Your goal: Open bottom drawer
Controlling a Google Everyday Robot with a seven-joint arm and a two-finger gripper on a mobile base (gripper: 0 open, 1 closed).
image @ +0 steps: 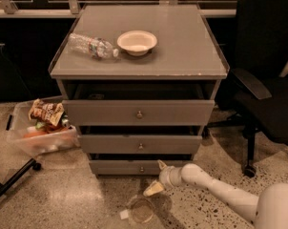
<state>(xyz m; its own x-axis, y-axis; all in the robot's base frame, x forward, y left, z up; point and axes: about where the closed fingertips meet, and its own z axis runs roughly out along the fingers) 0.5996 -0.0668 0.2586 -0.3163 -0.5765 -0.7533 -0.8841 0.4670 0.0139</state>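
Note:
The bottom drawer is the lowest and shortest grey front of the cabinet, with a small round knob at its centre. It stands slightly pulled out, like the two drawers above it. My gripper hangs low on the white arm that comes in from the lower right. It is just right of the knob and a little below it, close to the drawer front. Its two cream fingers are spread apart, one pointing up, one down. They hold nothing.
On the cabinet top lie a plastic bottle and a white bowl. A clear bin of snacks sits on the floor at the left. A clear cup stands on the floor below the gripper. A black office chair is at the right.

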